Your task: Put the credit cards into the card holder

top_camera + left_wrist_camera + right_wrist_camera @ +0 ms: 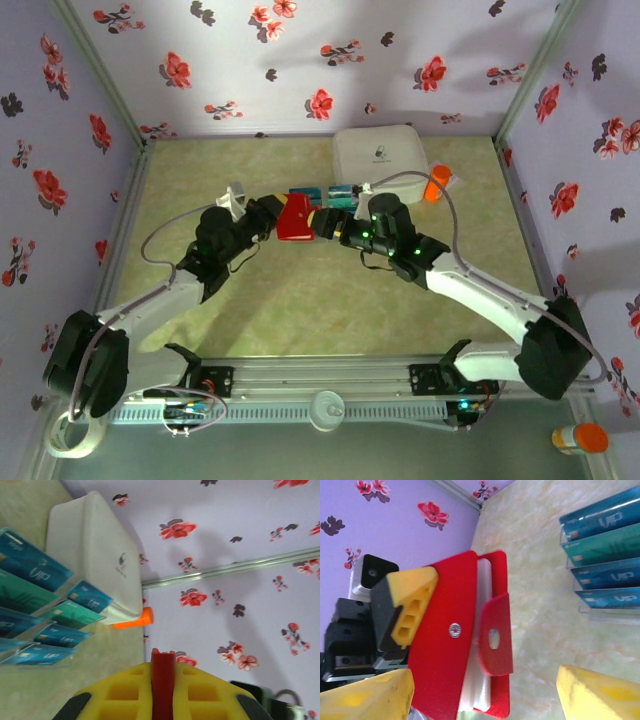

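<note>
The red card holder (295, 220) hangs above the table's middle, my left gripper (270, 216) shut on its edge. In the left wrist view its red edge (163, 675) sits pinched between my yellow fingers (120, 695). The right wrist view shows the card holder (447, 670) slightly parted, snap flap loose, pale pockets between the covers. My right gripper (485, 700) stands open around its lower end, one finger (367, 695) close by the cover and the other well clear. Blue and teal credit cards (602, 555) stand in a clear rack (322, 194) just behind.
A big white rounded case (385, 155) lies at the back, with an orange bottle (437, 183) standing upright to its right. Another orange-capped bottle (580, 437) stands outside the front right corner. Flowered walls close in three sides.
</note>
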